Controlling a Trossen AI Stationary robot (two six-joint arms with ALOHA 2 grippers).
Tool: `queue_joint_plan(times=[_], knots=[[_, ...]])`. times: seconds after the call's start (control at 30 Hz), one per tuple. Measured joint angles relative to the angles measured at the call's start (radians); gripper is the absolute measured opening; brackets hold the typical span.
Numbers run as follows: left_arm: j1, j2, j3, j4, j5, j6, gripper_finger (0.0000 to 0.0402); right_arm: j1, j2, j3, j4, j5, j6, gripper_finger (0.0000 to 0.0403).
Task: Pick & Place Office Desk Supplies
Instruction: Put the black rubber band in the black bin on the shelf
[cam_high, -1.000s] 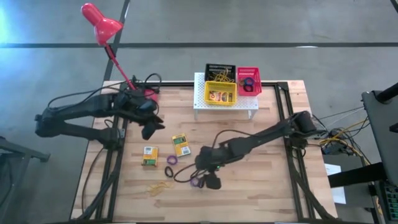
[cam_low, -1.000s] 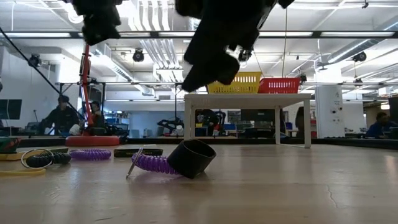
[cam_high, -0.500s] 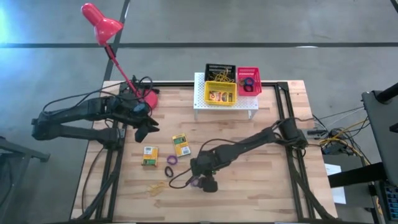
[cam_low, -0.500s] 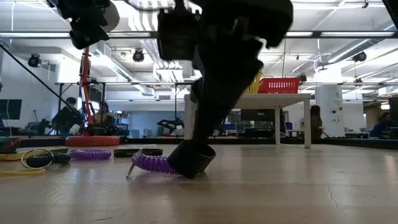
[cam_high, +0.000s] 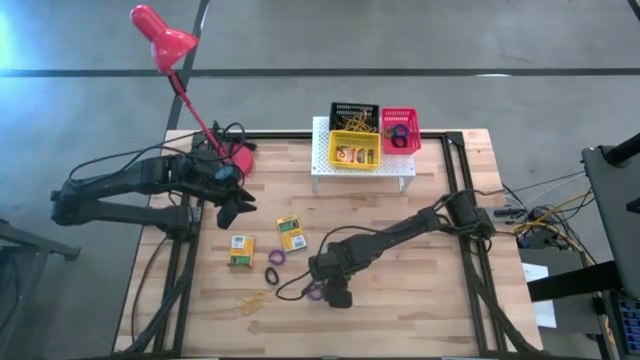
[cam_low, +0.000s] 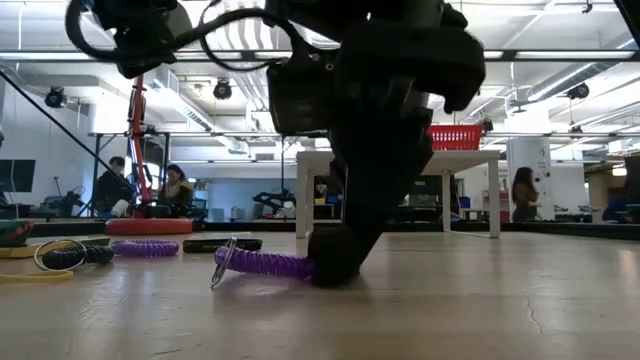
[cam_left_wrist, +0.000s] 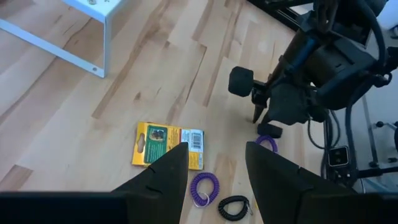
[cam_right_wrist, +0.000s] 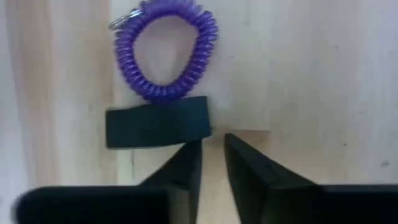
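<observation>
My right gripper (cam_right_wrist: 211, 162) is down at the table, fingers nearly together with only a thin gap, clamped on nothing. The purple coil ring (cam_right_wrist: 165, 53) lies flat just ahead of the fingertips, a black band (cam_right_wrist: 157, 122) touching its near edge, between ring and fingers. In the low view the gripper (cam_low: 335, 268) touches the table at the ring's (cam_low: 265, 263) end.

I judge the ring light, springy and soft; it'll squash or skid if nudged. Best hold: fingers straddling one side of the coil, one tip inside the loop.

Left gripper (cam_left_wrist: 214, 168) hangs open over a yellow-green card box (cam_left_wrist: 168, 143), another purple ring (cam_left_wrist: 204, 186) and a black ring (cam_left_wrist: 233, 207).
</observation>
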Motion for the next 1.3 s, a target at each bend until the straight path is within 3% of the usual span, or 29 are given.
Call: queue_joint_plan(times=[0.13, 0.43, 0.57, 0.7, 0.83, 1.07, 1.3], knots=[[0.0, 0.0, -0.002, 0.02, 0.0, 0.001, 0.0165, 0.0, -0.003, -0.001, -0.004, 0.0, 0.047, 0.0016], [0.0, 0.002, -0.008, 0.074, 0.0, 0.012, 0.0165, 0.0, -0.141, 0.008, 0.022, -0.009, 0.246, 0.0008], [0.0, 0.002, -0.008, 0.075, 0.0, 0.023, 0.0164, 0.001, -0.166, 0.006, 0.029, -0.027, 0.498, 0.001], [0.0, 0.002, -0.008, 0.075, 0.0, 0.037, 0.0164, 0.005, -0.152, 0.003, 0.036, -0.109, 0.827, 0.0036], [0.0, 0.002, -0.011, 0.075, 0.0, 0.085, 0.0164, 0.013, -0.12, -0.029, 0.122, -0.129, 0.997, 0.0086], [0.0, 0.002, -0.026, 0.065, 0.003, 0.102, 0.0164, 0.017, -0.068, -0.046, 0.139, -0.114, 1.096, 0.0175], [-0.002, 0.0, -0.027, 0.064, 0.026, 0.099, 0.0164, 0.043, -0.014, -0.051, 0.152, -0.091, 1.122, 0.0188]])
